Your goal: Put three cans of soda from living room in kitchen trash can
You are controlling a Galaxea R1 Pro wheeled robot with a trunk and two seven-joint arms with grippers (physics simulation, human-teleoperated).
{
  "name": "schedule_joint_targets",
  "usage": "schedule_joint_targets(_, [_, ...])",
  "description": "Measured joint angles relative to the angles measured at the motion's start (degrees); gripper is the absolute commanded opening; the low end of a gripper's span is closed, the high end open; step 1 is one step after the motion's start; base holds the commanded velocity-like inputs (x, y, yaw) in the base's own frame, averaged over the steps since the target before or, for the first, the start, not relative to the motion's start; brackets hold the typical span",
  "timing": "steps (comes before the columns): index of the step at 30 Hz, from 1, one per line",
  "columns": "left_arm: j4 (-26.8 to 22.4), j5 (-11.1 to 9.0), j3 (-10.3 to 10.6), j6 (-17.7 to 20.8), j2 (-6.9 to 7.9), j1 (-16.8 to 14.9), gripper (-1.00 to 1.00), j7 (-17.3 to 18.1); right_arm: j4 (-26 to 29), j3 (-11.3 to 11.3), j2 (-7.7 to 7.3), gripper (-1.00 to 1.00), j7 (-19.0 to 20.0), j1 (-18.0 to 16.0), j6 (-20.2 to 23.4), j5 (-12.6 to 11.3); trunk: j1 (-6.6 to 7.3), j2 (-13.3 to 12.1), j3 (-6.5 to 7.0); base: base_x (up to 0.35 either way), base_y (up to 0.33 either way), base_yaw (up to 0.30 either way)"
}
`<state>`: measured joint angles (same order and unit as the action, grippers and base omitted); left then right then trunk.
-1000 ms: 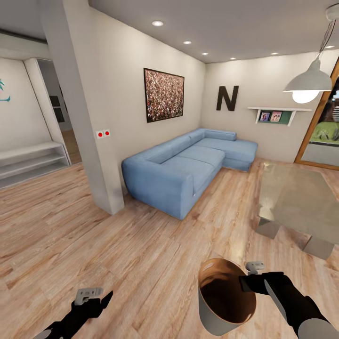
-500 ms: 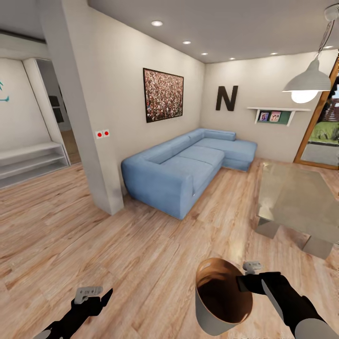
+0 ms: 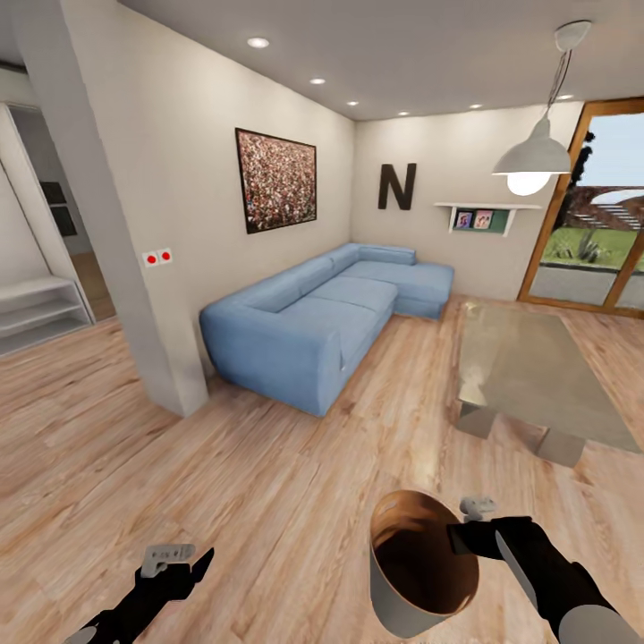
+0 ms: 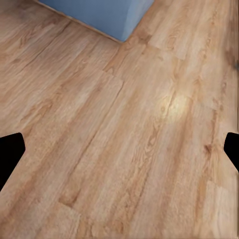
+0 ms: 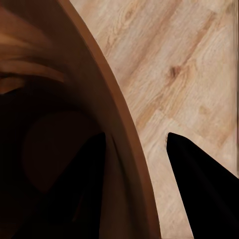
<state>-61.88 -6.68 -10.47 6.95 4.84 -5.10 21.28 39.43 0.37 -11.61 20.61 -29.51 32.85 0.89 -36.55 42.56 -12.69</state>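
Gripping the tash can by its rim, the right claw sits at about 5 o'clock in the head view, low over the plank floor. In the right wrist view one finger lies inside the glossy copper-brown wall and the other outside it, so the rim runs between them and the claw is clenched on the tash can. The bucket stands roughly upright, its pale grey outside facing the camera and its dark inside open to view; I see nothing lying in it, though its floor is in deep shadow.

At about 7 o'clock the left claw hangs above bare boards, holding nothing. In the left wrist view its two dark fingertips stand far apart at the picture's edges, so it is released, with a corner of the blue sofa beyond them.

Around 11 o'clock the sofa spreads in an L against the wall, under a framed picture and beside a dark letter N. A glass coffee surface stretches toward 2 o'clock, well apart from the tash can, under a white pendant lamp. A wall shelf with small photos hangs near 1 o'clock, and a wood-framed glass door opens onto greenery at 2 o'clock.
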Motion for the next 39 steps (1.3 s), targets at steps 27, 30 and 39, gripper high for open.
schedule_joint_targets(27, [0.0,0.0,0.0,-1.2,0.0,0.0,1.0,-0.1,0.0,0.0,-0.01,-1.0,0.0,0.0,0.0,0.0,0.0,0.0,0.0,0.009,0.004,-0.252])
schedule_joint_targets(30, [0.0,0.0,0.1,-1.9,-0.04,0.0,1.0,-0.1,0.0,0.0,0.0,-1.0,0.0,0.0,0.0,-0.1,0.0,0.0,0.0,0.123,0.018,-0.252])
schedule_joint_targets(39, [0.0,0.1,0.2,-2.4,-0.09,0.0,1.0,-0.1,0.0,0.0,0.0,-1.0,0.0,0.0,0.0,-0.1,0.0,0.0,0.0,0.198,-0.131,-0.252])
